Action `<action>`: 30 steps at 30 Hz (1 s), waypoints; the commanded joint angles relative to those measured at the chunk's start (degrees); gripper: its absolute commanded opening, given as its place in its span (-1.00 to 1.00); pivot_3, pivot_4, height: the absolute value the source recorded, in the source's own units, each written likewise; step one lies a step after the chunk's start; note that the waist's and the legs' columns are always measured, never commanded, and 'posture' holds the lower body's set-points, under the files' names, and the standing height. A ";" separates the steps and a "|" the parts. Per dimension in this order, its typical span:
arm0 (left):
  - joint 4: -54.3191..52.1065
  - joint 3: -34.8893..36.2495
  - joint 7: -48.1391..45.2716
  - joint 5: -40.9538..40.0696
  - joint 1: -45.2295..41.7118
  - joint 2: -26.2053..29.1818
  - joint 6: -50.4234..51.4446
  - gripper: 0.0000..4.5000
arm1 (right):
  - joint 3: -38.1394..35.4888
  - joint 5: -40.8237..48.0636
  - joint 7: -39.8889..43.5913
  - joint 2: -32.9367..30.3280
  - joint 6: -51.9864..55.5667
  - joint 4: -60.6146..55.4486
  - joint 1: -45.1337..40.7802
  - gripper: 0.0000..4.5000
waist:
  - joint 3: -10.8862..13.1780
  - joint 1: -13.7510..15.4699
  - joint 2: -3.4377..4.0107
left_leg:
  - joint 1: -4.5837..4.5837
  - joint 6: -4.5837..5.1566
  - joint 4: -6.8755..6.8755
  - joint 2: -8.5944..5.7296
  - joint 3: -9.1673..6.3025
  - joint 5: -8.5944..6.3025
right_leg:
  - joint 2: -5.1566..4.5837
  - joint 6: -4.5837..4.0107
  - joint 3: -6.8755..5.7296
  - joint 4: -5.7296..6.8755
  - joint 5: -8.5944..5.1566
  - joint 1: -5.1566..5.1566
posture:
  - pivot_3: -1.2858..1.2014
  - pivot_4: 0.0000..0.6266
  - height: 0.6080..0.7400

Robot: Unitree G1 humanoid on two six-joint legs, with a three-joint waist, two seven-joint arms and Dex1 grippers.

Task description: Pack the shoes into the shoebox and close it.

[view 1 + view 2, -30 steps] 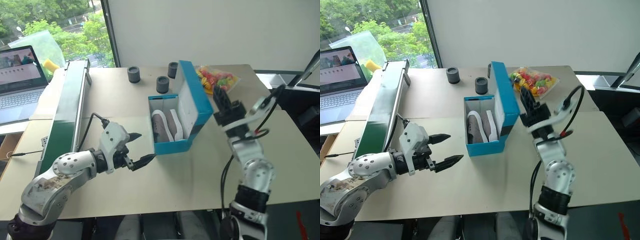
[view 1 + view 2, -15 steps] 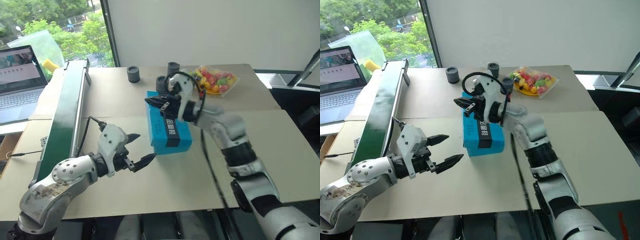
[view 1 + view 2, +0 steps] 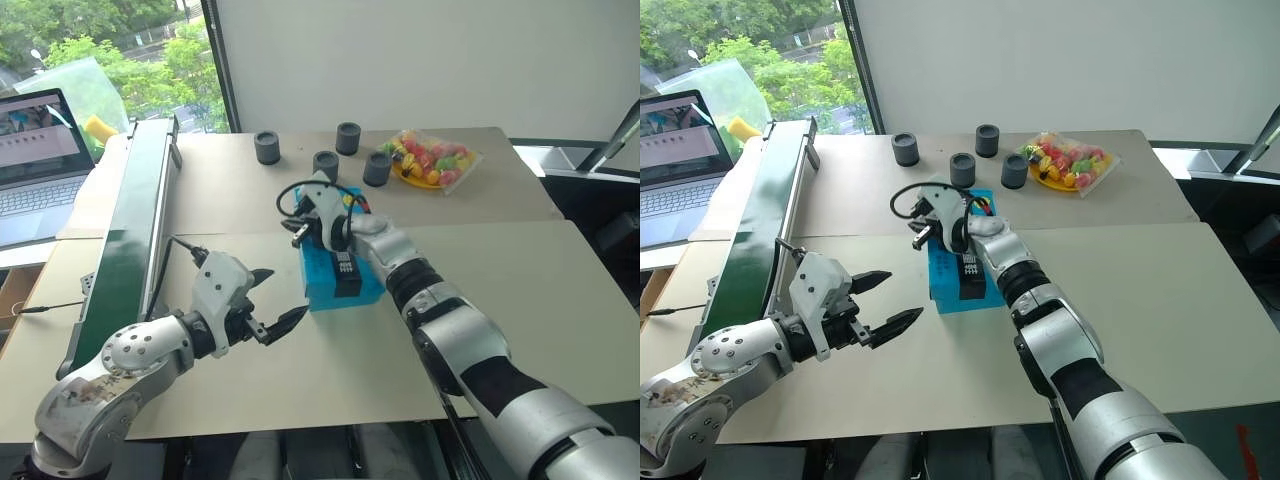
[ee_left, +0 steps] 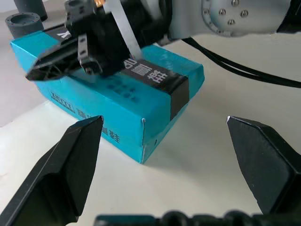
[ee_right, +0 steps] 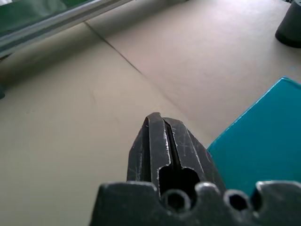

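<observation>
Now the right end effector (image 3: 297, 232), fingers pressed together and holding nothing, lies over the far left edge of the shoebox (image 3: 340, 265), whose lid is down; the left end effector (image 3: 277, 300), fingers spread wide and empty, hovers just beside the box's near left corner; bare bench (image 3: 560, 290) lies to the right; a black label (image 4: 155, 77) with white characters I cannot read wraps the lid; the right arm reaches forward and leftward across the box.

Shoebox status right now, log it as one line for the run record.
shoebox: lid down, on table | right hand: shut, over lid | left hand: open, beside box, apart | shoes: hidden
</observation>
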 commanded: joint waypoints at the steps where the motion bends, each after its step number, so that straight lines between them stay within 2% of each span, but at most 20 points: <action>1: -2.47 1.79 0.91 -0.91 0.17 0.10 -0.14 1.00 | -0.83 -3.32 0.88 -0.10 -2.88 3.74 -0.07 -0.97 | 0.00 0.07 0.00 | 0.03 0.00 0.01 -0.02 -0.01 0.00 | -0.02 0.00 0.00 -0.01 0.00 0.05 | 0.03 -0.52 1.00; 9: -3.60 1.87 2.60 -1.14 1.44 -0.25 -0.40 1.00 | -2.33 -5.83 2.12 1.95 -3.19 5.73 3.36 -0.97 | -0.08 -0.01 0.02 | 0.20 -0.01 0.01 0.00 -0.01 -0.01 | -0.01 0.00 0.00 0.00 0.00 0.20 | 0.03 -0.52 1.00; 15: -2.41 1.77 4.41 0.76 3.20 -2.03 -2.37 1.00 | -5.61 -4.98 0.76 1.82 -3.18 3.07 1.94 -0.97 | -0.14 -0.02 0.05 | 0.37 -0.03 0.01 -0.01 0.00 -0.02 | 0.00 0.00 0.00 0.03 -0.01 0.33 | 0.03 -0.52 1.00; 18: -1.57 2.27 7.34 4.24 4.25 -4.20 -4.12 1.00 | -11.68 1.02 2.88 -1.16 2.72 -6.81 1.30 -0.97 | -0.12 0.20 0.06 | 0.31 -0.03 0.01 -0.01 -0.01 -0.02 | 0.00 -0.01 0.01 0.05 0.00 0.27 | 0.03 -0.52 1.00; 21: -1.98 3.51 10.19 5.57 5.50 -7.38 -5.36 1.00 | -17.79 8.60 4.34 -5.54 15.33 -21.77 3.61 -0.97 | -0.11 0.56 0.06 | 0.00 -0.04 0.06 -0.02 -0.09 -0.01 | -0.04 0.00 -0.05 0.04 0.00 0.06 | 0.03 -0.52 1.00; 23: -2.54 4.31 12.34 6.31 6.58 -9.78 -5.98 1.00 | -21.92 16.01 6.30 -10.82 27.12 -35.82 8.18 -0.97 | -0.11 0.75 0.07 | -0.08 -0.04 0.05 -0.02 -0.10 -0.02 | -0.06 0.00 -0.07 -0.01 0.00 0.03 | 0.03 -0.52 1.00; 25: -2.78 5.09 13.88 6.34 7.18 -11.86 -6.32 1.00 | -24.38 20.64 6.46 -14.49 34.43 -45.66 12.02 -0.97 | -0.11 1.20 0.07 | -0.16 -0.07 0.03 0.03 -0.17 -0.10 | -0.07 0.01 -0.16 0.00 0.00 0.04 | 0.03 -0.52 1.00; 30: -2.12 5.00 15.28 8.13 7.78 -13.81 -7.03 1.00 | -25.19 21.26 2.44 -19.93 40.24 -56.67 19.39 -0.97 | -0.11 0.41 0.07 | 0.07 -0.05 0.05 0.03 0.01 -0.14 | 0.00 -0.01 0.03 -0.01 -0.01 0.13 | 0.03 -0.52 1.00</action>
